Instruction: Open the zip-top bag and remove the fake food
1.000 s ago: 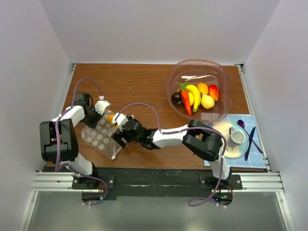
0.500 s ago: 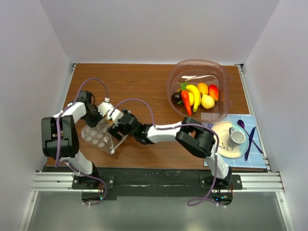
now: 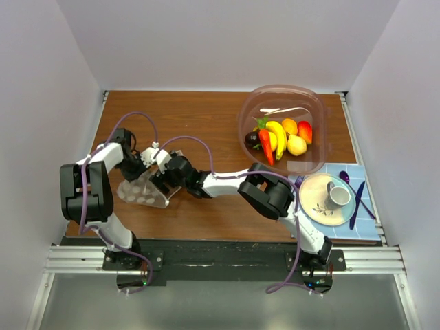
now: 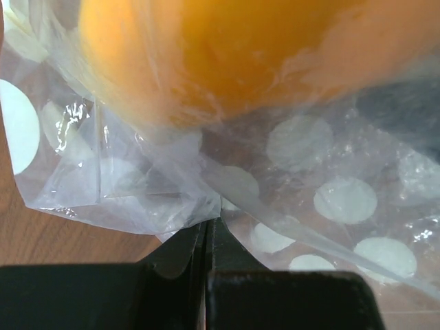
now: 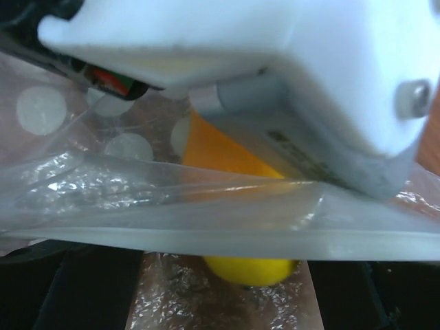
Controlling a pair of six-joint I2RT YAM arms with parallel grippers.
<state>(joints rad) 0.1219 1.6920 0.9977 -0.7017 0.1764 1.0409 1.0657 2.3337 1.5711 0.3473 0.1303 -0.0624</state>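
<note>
Left gripper (image 4: 208, 227) was pinched tight on a fold of the zip-top bag (image 4: 344, 199). Right gripper (image 3: 159, 182) was spread wide at the bag's mouth. Orange fake food (image 4: 227, 48) sat inside.

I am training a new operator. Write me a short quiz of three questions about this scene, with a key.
1. True or false: the left tool is shut on the zip-top bag.
2. Fill in: the cup stands on the ___.
3. The banana lies: A in the bowl; B in the zip-top bag; C on the plate.
Key: 1 true; 2 plate; 3 A.
</note>
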